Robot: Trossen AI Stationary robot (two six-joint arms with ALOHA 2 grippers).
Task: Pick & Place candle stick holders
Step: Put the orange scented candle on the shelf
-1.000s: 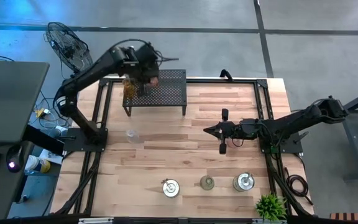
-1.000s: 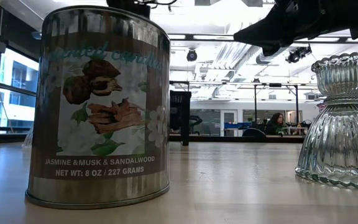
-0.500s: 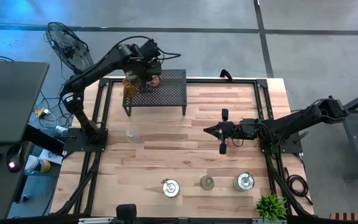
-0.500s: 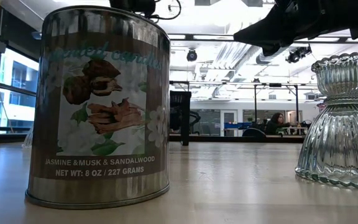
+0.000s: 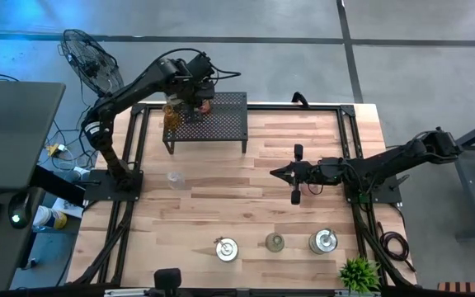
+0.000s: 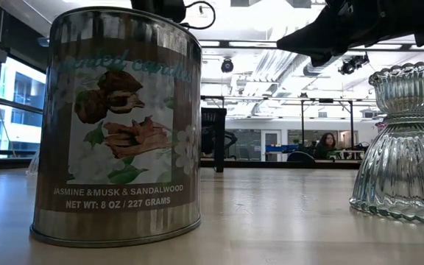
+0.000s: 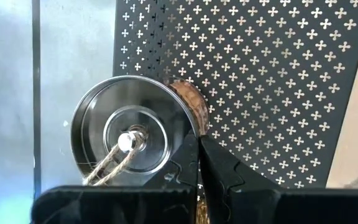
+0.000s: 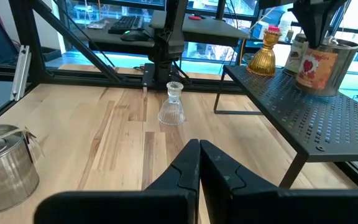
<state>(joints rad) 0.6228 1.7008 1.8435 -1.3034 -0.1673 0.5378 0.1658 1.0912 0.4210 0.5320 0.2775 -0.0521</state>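
Tin in the low view (image 6: 118, 125): picture label with nuts, leaves and white flowers
Label, pale script across the top: faint, seemingly "scented candle", not sure
Label, first printed line: "JASMINE & MUSK & SANDALWOOD"
Label, second printed line: "NET WT: 8 OZ / 227 GRAMS"
Tin on the black rack, right wrist view (image 8: 319, 66): red label, lettering too small to read
Lidded silver tin, left wrist view (image 7: 131, 133): lid plain, no lettering legible
Ribbed clear glass holder, low view (image 6: 405, 144): no marking legible
Elsewhere in the four views: nothing readable
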